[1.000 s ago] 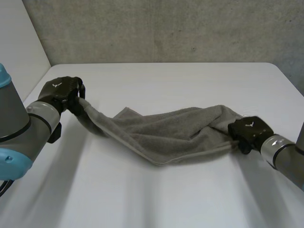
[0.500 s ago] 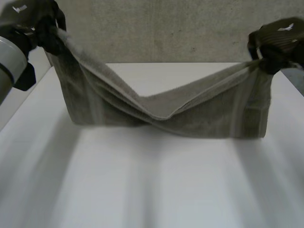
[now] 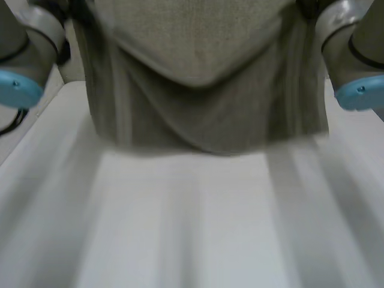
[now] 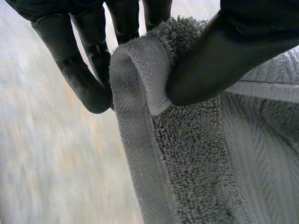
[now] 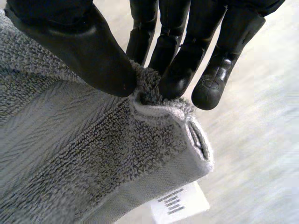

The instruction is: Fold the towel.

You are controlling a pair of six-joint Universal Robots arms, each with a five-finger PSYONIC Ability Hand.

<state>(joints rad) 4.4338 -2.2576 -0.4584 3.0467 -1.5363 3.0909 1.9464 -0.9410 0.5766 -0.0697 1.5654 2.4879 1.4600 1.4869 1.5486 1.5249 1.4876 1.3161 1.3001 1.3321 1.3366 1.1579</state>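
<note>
Overhead, the grey terry-cloth towel [image 3: 204, 114] hangs as a wide sheet between the two hands and drapes down in front of the white surface [image 3: 192, 228]. Its upper edge sags in the middle. Whether its lower edge touches the surface cannot be told. The left arm [image 3: 24, 54] and the right arm [image 3: 354, 54] rise at the two sides of the cloth.

The left hand [image 4: 233, 42] is closed in a pinch on one upper corner. Its thumb presses the curled-over hem against the fingers [image 4: 81, 79] on the far side of the cloth. The hem loops up between thumb and fingers, and the rest of the towel falls away beyond the fingertips.

The right hand [image 5: 84, 46] pinches the other upper corner in the same manner. There the thumb meets the fingers [image 5: 180, 70] on a small bunched tuft of pile right at the hem. The corner folds over just past the fingertips. A white label [image 5: 180, 204] with dark print sticks out from the hem beyond that, farther from the hand. The body of the towel spreads away on the thumb's side.
</note>
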